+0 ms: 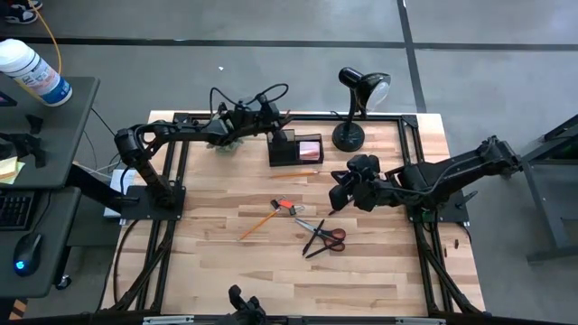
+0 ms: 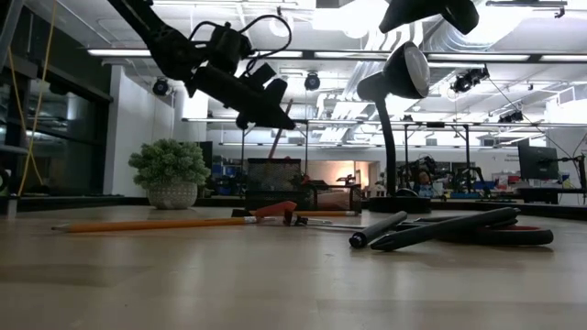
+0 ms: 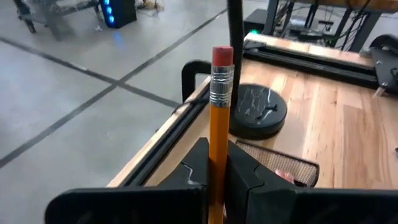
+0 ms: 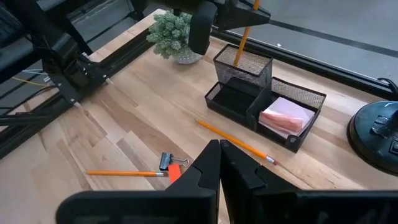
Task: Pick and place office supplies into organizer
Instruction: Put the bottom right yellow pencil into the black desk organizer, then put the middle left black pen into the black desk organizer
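The left gripper (image 4: 239, 14), clamped on a pencil (image 3: 219, 118), should open now so it drops into the organizer's (image 4: 264, 99) tall cup right below.

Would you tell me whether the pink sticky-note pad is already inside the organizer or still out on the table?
Inside. The pink sticky-note pad lies in the lower tray section of the black mesh organizer, beside the taller pen compartment.

Bright overhead ceiling strips (image 2: 303, 57); low view backlit.
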Tool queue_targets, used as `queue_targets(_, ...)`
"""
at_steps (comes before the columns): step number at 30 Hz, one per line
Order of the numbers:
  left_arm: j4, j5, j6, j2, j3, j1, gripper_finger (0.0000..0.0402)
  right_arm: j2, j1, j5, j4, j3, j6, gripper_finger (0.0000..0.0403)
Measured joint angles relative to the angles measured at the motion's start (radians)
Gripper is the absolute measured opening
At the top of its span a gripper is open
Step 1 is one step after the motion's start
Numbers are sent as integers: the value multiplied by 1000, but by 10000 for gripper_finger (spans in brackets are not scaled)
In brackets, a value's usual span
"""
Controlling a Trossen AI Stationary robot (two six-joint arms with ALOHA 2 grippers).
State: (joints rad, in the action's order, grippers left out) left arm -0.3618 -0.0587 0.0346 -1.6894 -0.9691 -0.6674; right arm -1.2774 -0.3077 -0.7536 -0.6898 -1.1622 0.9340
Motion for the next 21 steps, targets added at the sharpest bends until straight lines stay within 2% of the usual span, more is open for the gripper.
queue_targets(4, 13, 0, -6, 0, 0, 0, 8, 0, 0, 0, 0, 0, -16, 2)
queue_targets(16, 20, -3, -43, 0, 0, 3, 77, 0, 0, 0, 0, 0, -45, 9)
queue_targets(21, 0, -60, -44, 0, 0, 5, 84, -1, 0, -8, -2, 0, -83, 6)
